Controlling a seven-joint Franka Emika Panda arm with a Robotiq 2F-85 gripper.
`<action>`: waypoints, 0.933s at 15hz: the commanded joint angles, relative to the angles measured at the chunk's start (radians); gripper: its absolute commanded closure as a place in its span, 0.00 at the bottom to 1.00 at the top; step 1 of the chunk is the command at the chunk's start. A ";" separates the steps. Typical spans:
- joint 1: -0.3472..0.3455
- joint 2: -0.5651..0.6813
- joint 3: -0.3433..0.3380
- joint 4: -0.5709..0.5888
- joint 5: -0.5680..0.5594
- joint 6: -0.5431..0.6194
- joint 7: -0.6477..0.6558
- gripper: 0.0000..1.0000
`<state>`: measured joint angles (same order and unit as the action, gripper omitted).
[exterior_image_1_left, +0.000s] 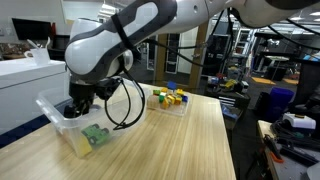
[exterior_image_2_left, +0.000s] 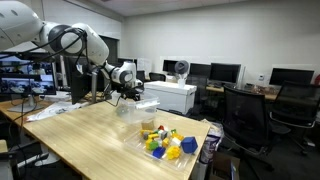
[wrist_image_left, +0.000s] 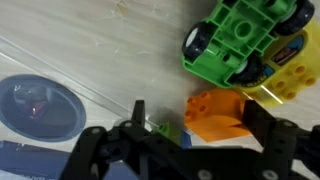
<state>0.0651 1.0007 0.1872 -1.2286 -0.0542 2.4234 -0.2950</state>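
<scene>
Gripper (wrist_image_left: 195, 128) hangs wide open, holding nothing, just above the orange block (wrist_image_left: 215, 112) in the clear bin (exterior_image_1_left: 52, 112); I'd centre on it, drop straight, and avoid the green truck (wrist_image_left: 245, 40) at its 1 o'clock.

In both exterior views a tray (exterior_image_1_left: 170, 110) (exterior_image_2_left: 143, 141) is being borne by a wooden table (exterior_image_1_left: 200, 145) (exterior_image_2_left: 90, 135), and yellow, green, blue and red blocks (exterior_image_1_left: 172, 97) (exterior_image_2_left: 162, 146) are being held in it. In an exterior view papers (exterior_image_2_left: 50, 112) are being kept on the table's far end, a fan (exterior_image_2_left: 181, 70) is being carried on a white cabinet (exterior_image_2_left: 175, 96), monitors (exterior_image_2_left: 225, 72) are being lined up behind, and black chairs (exterior_image_2_left: 245, 115) are being kept near the table
</scene>
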 joint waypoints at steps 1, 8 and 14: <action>-0.034 -0.010 0.037 -0.041 0.036 0.069 -0.072 0.29; -0.103 -0.014 0.121 -0.114 0.081 0.292 -0.108 0.81; -0.185 -0.012 0.215 -0.195 0.091 0.419 -0.129 0.45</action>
<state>-0.0733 1.0020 0.3512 -1.3595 0.0038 2.7845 -0.3590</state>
